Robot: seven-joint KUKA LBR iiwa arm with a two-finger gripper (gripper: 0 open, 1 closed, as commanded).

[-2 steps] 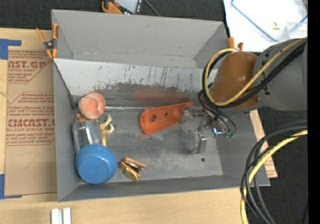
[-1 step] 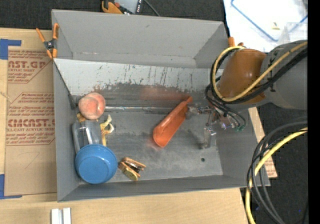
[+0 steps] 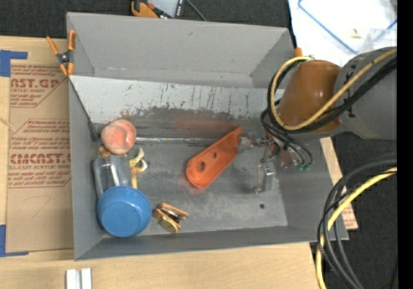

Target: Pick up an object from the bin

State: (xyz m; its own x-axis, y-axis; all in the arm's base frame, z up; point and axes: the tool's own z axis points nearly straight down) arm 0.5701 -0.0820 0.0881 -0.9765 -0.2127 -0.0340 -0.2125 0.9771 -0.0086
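The likeliest thing to pick is the orange flat piece (image 3: pixel 213 159), a paddle-like strip of plastic with a small hole in its broad end, lying flat on the floor of the bin (image 3: pixel 193 49) about the middle. Its long axis runs on a slant: the broad, rounded end points near and left, and the narrow end points far and right, towards the back wall. The hand (image 3: pixel 266 178) hangs just to the right of it, low over bare bin floor, a little nearer in the scene than the strip's narrow end, and apart from it, with nothing seen in its grip and no other thing beside it. Whether the hand is apart or together I cannot tell from this angle. As I judge it, a grasp would call for a short shift to the left and a turn of the wrist so that the hand closes across the strip's narrow width, not along its slant. The other things lie well apart at the left side: a peach-coloured ball (image 3: pixel 118 136) towards the far left, a clear jar with a blue lid (image 3: pixel 122 210) nearer, a small yellow scrap (image 3: pixel 137 166) beside the jar, and a brown clip-like piece (image 3: pixel 169 217) close to the near wall.
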